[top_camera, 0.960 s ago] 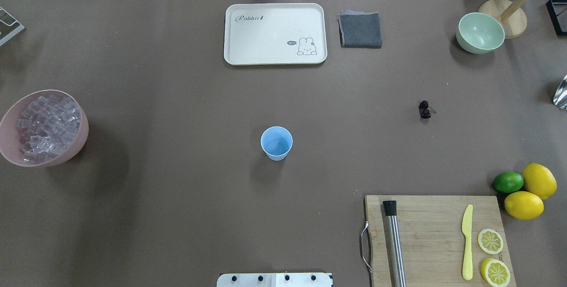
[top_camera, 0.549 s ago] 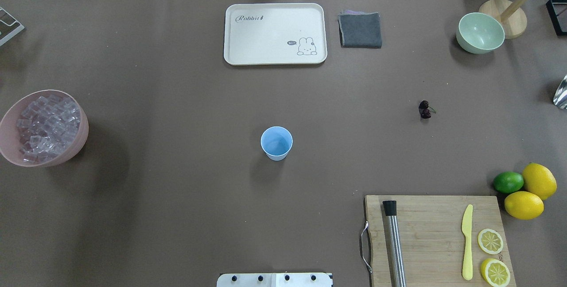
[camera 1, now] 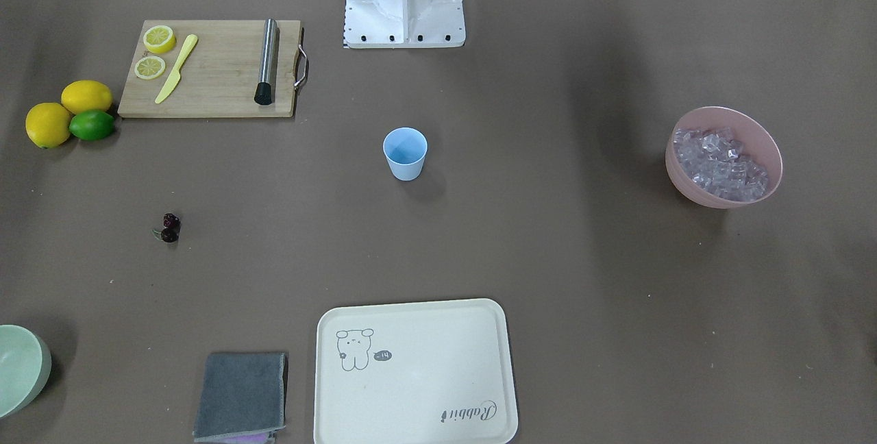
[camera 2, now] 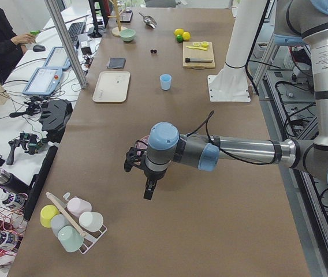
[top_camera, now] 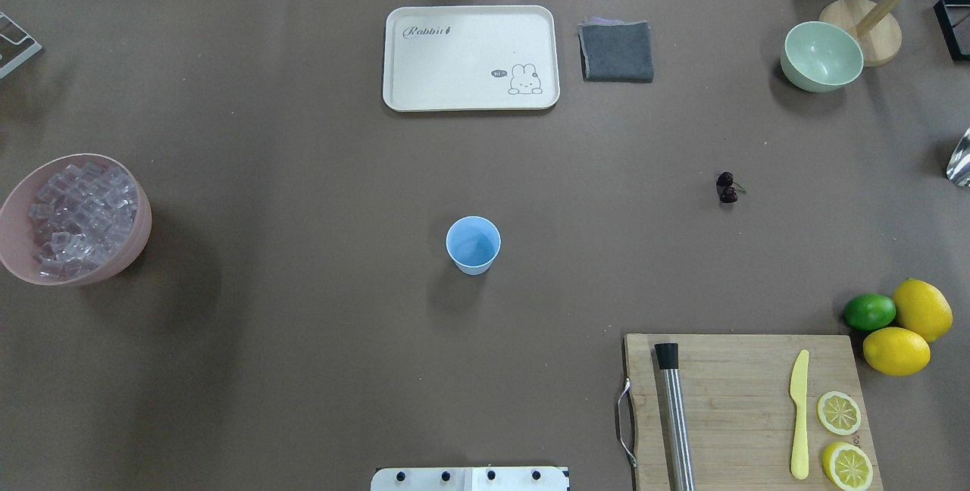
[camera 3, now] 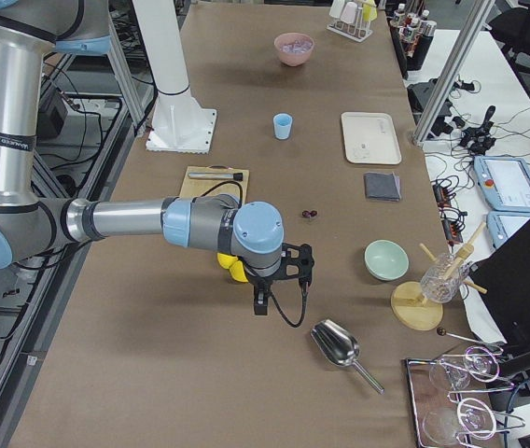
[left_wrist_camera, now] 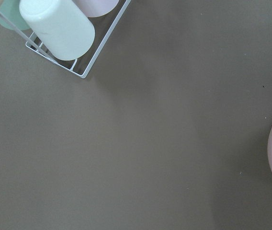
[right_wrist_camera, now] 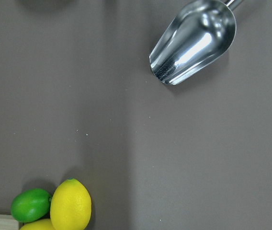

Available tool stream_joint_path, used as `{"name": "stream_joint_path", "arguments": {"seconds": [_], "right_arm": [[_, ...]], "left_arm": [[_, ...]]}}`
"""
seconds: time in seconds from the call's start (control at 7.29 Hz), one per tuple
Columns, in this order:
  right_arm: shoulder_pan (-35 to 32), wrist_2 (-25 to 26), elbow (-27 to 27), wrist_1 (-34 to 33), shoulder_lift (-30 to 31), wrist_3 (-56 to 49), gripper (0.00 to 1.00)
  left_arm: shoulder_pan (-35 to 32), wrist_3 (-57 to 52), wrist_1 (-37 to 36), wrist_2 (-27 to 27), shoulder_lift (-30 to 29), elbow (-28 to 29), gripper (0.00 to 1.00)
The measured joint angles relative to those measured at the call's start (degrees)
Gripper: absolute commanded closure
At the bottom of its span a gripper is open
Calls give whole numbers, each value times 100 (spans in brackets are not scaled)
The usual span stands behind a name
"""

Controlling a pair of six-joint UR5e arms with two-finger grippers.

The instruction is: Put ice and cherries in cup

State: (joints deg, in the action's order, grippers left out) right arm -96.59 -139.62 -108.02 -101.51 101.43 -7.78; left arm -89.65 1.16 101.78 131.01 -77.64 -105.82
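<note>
Mid-table, cup (top_camera: 473,245) well apart from left fingers (camera 2: 148,191) and right fingers (camera 3: 260,301), their opening cannot be told.

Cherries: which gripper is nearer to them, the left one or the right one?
Right. The right gripper hangs near the lemons, on the same side as the cherries; the left gripper hangs past the pink bowl, far from them.

Opposed steep views, same cup (top_camera: 473,245)
</note>
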Motion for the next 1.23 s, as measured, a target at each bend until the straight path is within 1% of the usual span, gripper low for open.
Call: {"name": "stream_joint_path", "arguments": {"seconds": [0.55,0.69,0.82,0.96,1.1,1.23], "right_arm": [[0,-57,-57,0,0,49,0],[0,-104,-60,0,0,53,0],[0,-129,-61,0,3,56,0],[0,-139,-61,0,11,57,0],[-2,-142,-61,0,26,57,0],[-5,-144,-61,0,44,55,0]], "left_arm": [[-1,33,24,8,-31,-65,2],[-2,217,68,67,-30,-129,2],[-2,562,353,251,12,-148,2],[7,784,920,424,114,-118,2],[34,864,1400,447,205,-97,2],[100,875,1645,427,246,-104,2]]}}
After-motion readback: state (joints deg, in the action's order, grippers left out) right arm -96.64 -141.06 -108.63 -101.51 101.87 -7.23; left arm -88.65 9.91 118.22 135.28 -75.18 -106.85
